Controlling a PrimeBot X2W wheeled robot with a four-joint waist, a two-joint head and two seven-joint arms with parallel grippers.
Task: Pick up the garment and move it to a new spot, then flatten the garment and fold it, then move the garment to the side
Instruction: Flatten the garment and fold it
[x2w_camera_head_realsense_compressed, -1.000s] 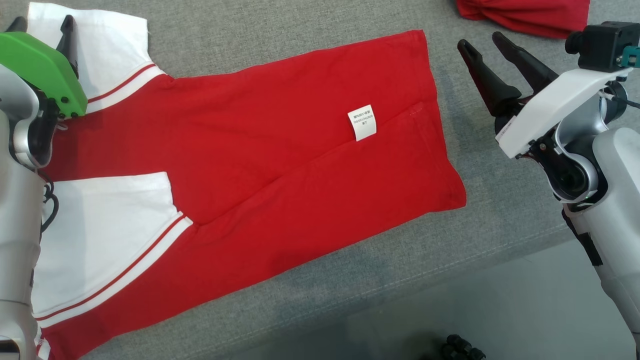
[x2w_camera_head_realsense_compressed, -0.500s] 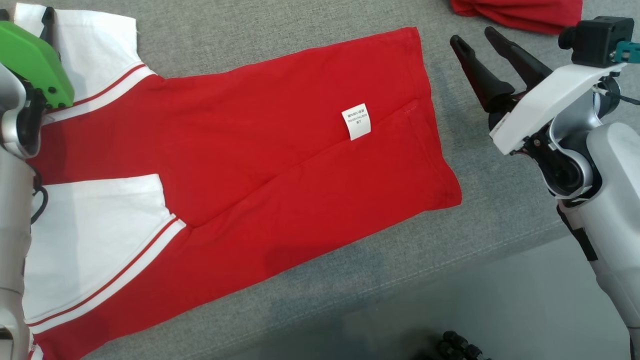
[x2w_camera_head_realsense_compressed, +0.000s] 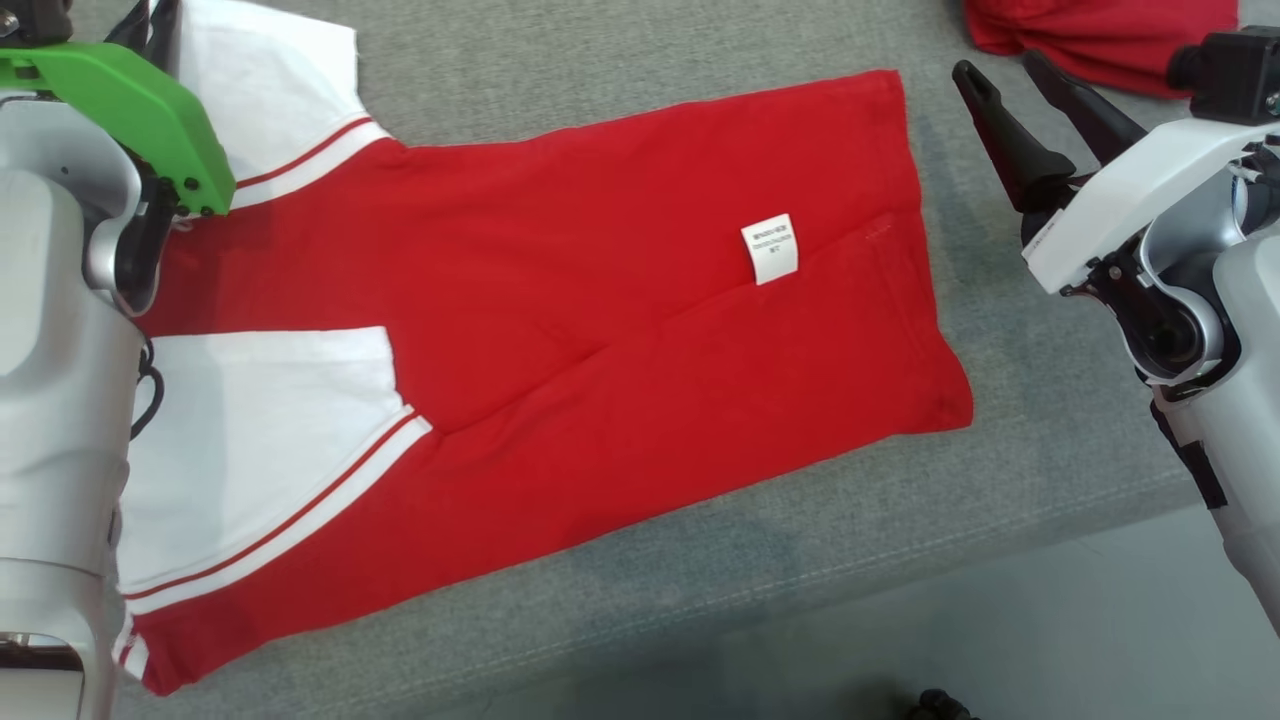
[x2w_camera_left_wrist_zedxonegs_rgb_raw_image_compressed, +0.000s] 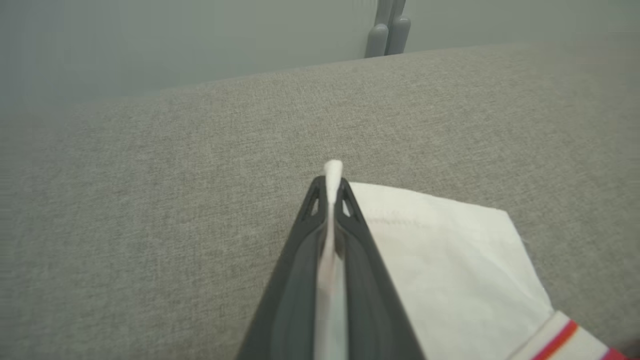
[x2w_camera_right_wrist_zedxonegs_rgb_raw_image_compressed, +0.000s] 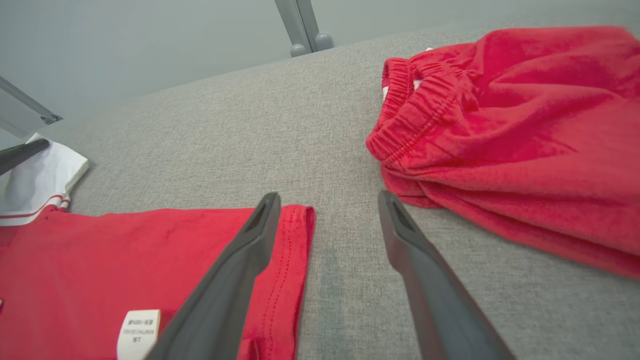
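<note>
The garment (x2w_camera_head_realsense_compressed: 600, 300) is a red shirt with white, red-striped sleeves and a small white label, lying flat on the grey fabric surface (x2w_camera_head_realsense_compressed: 620, 70). My left gripper (x2w_camera_head_realsense_compressed: 150, 22) is at the far left corner, shut on the edge of the far white sleeve (x2w_camera_head_realsense_compressed: 270, 80). In the left wrist view a strip of that sleeve (x2w_camera_left_wrist_zedxonegs_rgb_raw_image_compressed: 440, 260) stands pinched between the closed fingers of the left gripper (x2w_camera_left_wrist_zedxonegs_rgb_raw_image_compressed: 330, 182). My right gripper (x2w_camera_head_realsense_compressed: 1000, 65) hovers open just right of the shirt's hem. In the right wrist view the right gripper (x2w_camera_right_wrist_zedxonegs_rgb_raw_image_compressed: 328, 197) has bare grey fabric between its fingers, with the garment's hem corner (x2w_camera_right_wrist_zedxonegs_rgb_raw_image_compressed: 295, 235) beside the left finger.
A second red garment (x2w_camera_head_realsense_compressed: 1100, 40), crumpled, with an elastic waistband (x2w_camera_right_wrist_zedxonegs_rgb_raw_image_compressed: 415, 110), lies at the far right. The surface's front edge (x2w_camera_head_realsense_compressed: 800, 600) runs diagonally, with floor below it. Grey metal posts (x2w_camera_right_wrist_zedxonegs_rgb_raw_image_compressed: 305, 30) stand beyond the far edge.
My left gripper has closed on the white sleeve's edge. The head camera has shifted, so the whole picture sits further right. The right gripper stays open.
</note>
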